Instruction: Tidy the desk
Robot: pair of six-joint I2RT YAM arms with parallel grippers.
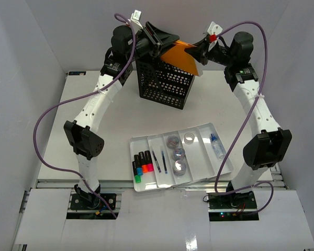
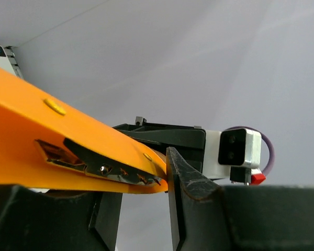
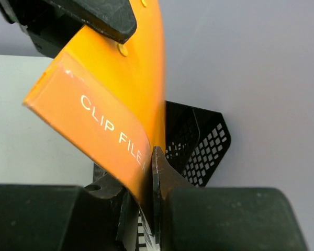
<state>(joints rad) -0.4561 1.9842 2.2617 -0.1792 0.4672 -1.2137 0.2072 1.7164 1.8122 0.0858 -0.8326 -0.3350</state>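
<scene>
An orange clip file (image 1: 180, 56) hangs in the air above a black mesh basket (image 1: 165, 83) at the back of the desk (image 1: 115, 120). My right gripper (image 1: 198, 52) is shut on the file's upper edge; in the right wrist view the file (image 3: 115, 104) is pinched at the gripper (image 3: 146, 172). My left gripper (image 1: 167, 39) is at the file's other end. In the left wrist view its jaws stand apart around a clear gap, and the file (image 2: 52, 136) lies across the gripper (image 2: 138, 183), its corner touching one fingertip (image 2: 172, 157).
A white compartmented tray (image 1: 227, 164) near the front holds markers (image 1: 142, 166), pens (image 1: 159, 159), tape rolls (image 1: 178, 154) and a small bottle (image 1: 216, 146). White walls close in the desk on three sides. The basket (image 3: 199, 141) stands below and to the left of the right gripper.
</scene>
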